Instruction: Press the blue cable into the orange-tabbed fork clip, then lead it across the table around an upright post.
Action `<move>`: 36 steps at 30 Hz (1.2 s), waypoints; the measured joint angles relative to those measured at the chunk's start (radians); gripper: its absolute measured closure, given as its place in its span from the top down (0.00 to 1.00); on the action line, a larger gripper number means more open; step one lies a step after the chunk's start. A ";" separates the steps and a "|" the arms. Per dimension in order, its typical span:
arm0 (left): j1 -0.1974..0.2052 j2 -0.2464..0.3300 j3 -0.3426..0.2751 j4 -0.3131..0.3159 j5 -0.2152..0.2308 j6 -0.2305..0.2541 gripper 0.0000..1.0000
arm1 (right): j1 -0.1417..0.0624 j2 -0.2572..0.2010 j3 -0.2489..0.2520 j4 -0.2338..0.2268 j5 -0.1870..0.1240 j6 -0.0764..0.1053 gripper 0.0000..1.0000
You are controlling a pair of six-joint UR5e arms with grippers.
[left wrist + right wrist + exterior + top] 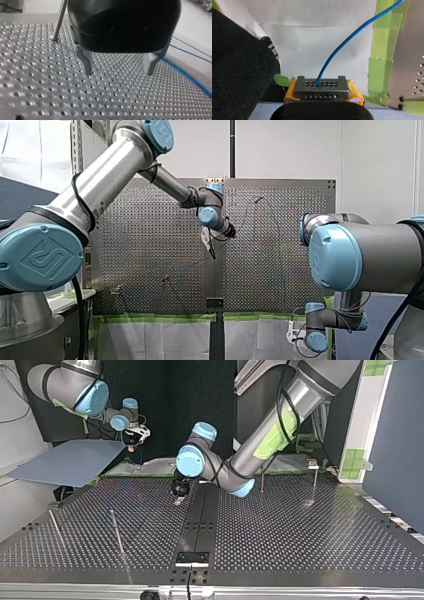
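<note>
Cable (342, 47) in right pincer (321, 85)

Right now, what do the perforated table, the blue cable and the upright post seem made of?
Silvery perforated table: metal, probably aluminium; holes glint.
Thin blue cable: likely plastic-sheathed; smooth, bends softly.
Slim grey upright post: seemingly bare metal; dull sheen.

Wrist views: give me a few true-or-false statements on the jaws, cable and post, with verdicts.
1. The left jaws stand open and empty. True.
2. The right jaws are open. False: they are shut on the blue cable.
3. The blue cable passes between the left jaws. False: it hangs above the perforated table beside them.
4. An upright post stands beyond the left jaws. True.
</note>
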 joint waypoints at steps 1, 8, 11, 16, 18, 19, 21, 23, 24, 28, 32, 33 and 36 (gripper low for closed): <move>-0.001 0.007 0.000 -0.010 0.000 0.008 1.00 | 0.000 0.000 0.000 0.001 0.000 0.000 0.00; -0.024 0.025 -0.001 -0.070 0.002 0.064 1.00 | 0.000 0.000 0.000 0.001 -0.001 0.000 0.00; -0.039 0.036 -0.001 -0.098 0.002 0.083 1.00 | 0.000 0.000 0.000 0.002 -0.001 0.000 0.00; -0.063 0.070 -0.001 -0.135 0.001 0.092 1.00 | 0.000 0.000 0.000 0.002 -0.004 0.000 0.00; -0.072 0.085 -0.001 -0.144 0.005 0.095 1.00 | 0.001 0.000 0.000 0.002 -0.005 0.000 0.00; -0.077 0.095 -0.001 -0.150 0.010 0.097 1.00 | 0.001 0.000 0.000 0.002 -0.005 0.000 0.00; -0.085 0.109 -0.001 -0.156 0.019 0.100 1.00 | 0.002 0.000 0.000 0.002 -0.005 0.000 0.00; -0.093 0.127 -0.001 -0.160 0.034 0.101 1.00 | 0.003 0.000 0.000 0.002 -0.005 0.000 0.00; -0.096 0.135 -0.001 -0.160 0.039 0.100 1.00 | 0.004 0.000 0.000 0.002 -0.005 0.000 0.00; -0.106 0.177 -0.001 -0.153 0.053 0.088 1.00 | 0.005 0.000 0.000 0.001 -0.006 0.000 0.00; -0.106 0.212 -0.001 -0.128 0.054 0.077 1.00 | 0.006 0.000 0.000 0.002 -0.006 0.000 0.00; -0.105 0.219 -0.001 -0.123 0.051 0.075 1.00 | 0.007 0.000 0.000 0.002 -0.007 0.000 0.00; -0.105 0.243 -0.001 -0.110 0.034 0.072 1.00 | 0.007 0.000 0.000 0.003 -0.010 0.001 0.00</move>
